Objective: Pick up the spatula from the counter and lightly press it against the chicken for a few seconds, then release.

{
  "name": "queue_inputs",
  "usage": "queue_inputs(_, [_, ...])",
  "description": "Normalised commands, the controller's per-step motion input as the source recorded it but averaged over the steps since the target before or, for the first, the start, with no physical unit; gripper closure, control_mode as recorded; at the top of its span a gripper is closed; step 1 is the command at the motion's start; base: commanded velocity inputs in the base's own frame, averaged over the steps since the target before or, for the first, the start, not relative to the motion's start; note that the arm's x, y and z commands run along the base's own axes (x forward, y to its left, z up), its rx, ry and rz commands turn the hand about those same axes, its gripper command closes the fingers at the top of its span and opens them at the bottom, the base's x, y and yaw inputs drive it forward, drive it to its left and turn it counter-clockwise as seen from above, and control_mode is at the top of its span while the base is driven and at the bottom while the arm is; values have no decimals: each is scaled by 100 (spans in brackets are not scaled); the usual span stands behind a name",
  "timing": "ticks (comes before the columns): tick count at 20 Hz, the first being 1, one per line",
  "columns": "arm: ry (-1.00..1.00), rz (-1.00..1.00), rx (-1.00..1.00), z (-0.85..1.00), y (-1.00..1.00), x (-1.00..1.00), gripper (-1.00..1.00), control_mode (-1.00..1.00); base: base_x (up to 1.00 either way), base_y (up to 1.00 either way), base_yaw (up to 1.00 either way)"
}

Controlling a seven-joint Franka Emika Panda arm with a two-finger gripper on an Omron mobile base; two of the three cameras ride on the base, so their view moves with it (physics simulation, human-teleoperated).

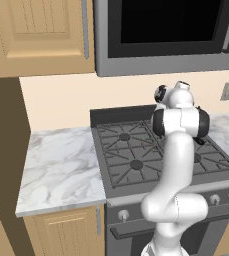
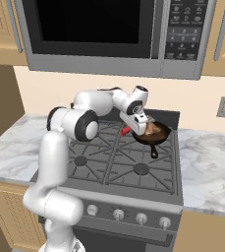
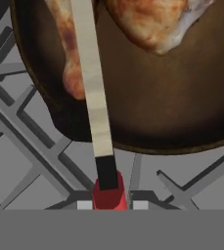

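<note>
Gripper (image 2: 136,126) closed on the spatula (image 3: 95,107) by its red handle. The blade reaches out over the pan (image 3: 147,117) on the far right burner, crossing the chicken (image 3: 150,22) (touching vs. just above: can't tell). Risks, imo: pressing too hard w/ such a long lever could skid the meat or tip the pan. Letting go carelessly could drop the spatula onto the stove (image 1: 131,150) grates.
</note>
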Motion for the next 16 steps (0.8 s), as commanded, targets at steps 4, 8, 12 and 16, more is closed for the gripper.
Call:
queue_inputs(4, [4, 0, 1, -23, -2, 0, 100, -100, 0, 0, 0])
queue_inputs(8, [3, 0, 1, -17, -1, 0, 100, -100, 0, 0, 0])
queue_inputs(12, [3, 0, 2, -12, -2, -3, 100, -100, 0, 0, 0])
queue_inputs(16, [3, 0, 3, -12, -3, -7, 100, -100, 0, 0, 0])
